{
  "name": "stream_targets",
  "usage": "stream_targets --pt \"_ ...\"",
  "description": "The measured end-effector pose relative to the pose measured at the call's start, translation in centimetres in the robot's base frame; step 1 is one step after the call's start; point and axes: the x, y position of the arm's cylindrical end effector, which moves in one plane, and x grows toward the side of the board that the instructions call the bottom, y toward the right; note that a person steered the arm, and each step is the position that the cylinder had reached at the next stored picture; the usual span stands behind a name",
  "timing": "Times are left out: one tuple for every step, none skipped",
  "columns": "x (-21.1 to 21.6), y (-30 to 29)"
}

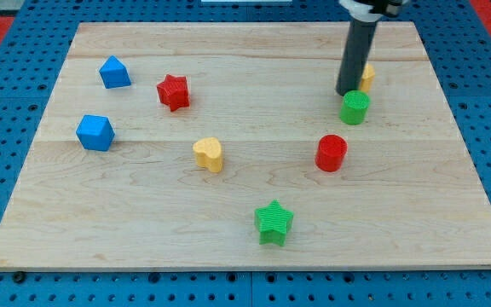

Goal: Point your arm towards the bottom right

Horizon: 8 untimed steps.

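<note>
Status: task not complete. My tip (347,92) rests on the wooden surface (228,213) in the upper right region, at roughly 2 o'clock from the surface centre. The target, the bottom right corner of the surface, lies at about 5 o'clock from my tip and well apart from it.

Position relative to blocks: my tip stands just beside the green cylinder (355,107), at its 11 o'clock, and contact cannot be confirmed. A yellow block (366,76), partly hidden by the rod, sits at 2 o'clock from my tip. The red cylinder (332,153) lies at 6 o'clock, further down.

Fingers: none fitted; the arm ends in a plain rod, so nothing is gripped.

Remaining, by judgement: travel toward 5 o'clock across the bare right side. The green cylinder sits close to that path and may be pushed along
</note>
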Motion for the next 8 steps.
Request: stream_targets --pt "-0.9 1.3" --pt "-0.9 0.7" --pt "-0.9 -1.0" --pt "-0.9 -1.1" --pt "-0.9 -1.1" --pt "-0.7 -1.1" --pt "-0.6 -0.1" --pt "0.6 5.0"
